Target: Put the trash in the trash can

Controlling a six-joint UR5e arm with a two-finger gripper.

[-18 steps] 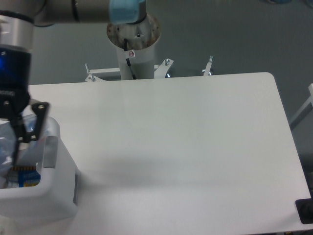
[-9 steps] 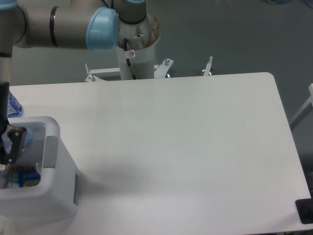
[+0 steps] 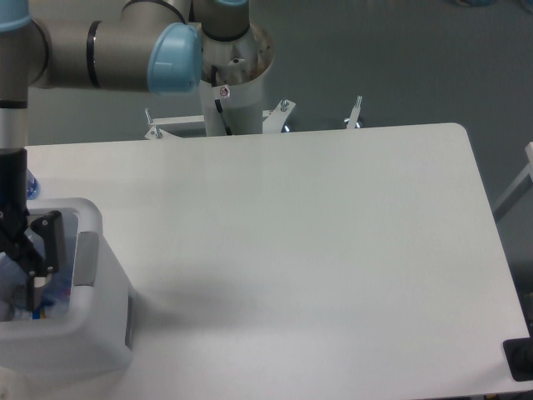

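The trash can (image 3: pixel 92 333), a white bin with a grey side panel, stands at the table's front left corner. My gripper (image 3: pixel 25 250) is down inside its opening, partly cut off by the left edge of the frame. Its black right finger (image 3: pixel 47 240) stands spread out near the bin's right wall. The jaws look apart with nothing clearly clamped between them. A pale clear piece, apparently the crushed bottle (image 3: pixel 12 271), lies in the bin under the gripper. Blue and yellow bits (image 3: pixel 52 293) show deeper in the bin. The paper wrapper is not distinguishable.
A blue-labelled bottle (image 3: pixel 32 185) peeks out behind the bin at the left edge. The arm's base column (image 3: pixel 226 83) stands behind the table's far edge. The white table (image 3: pixel 316 250) stretches to the right.
My gripper carried the clear bottle down into the bin. It has since shifted slightly right, and its right finger has swung outward. The bottle now lies lower in the bin.
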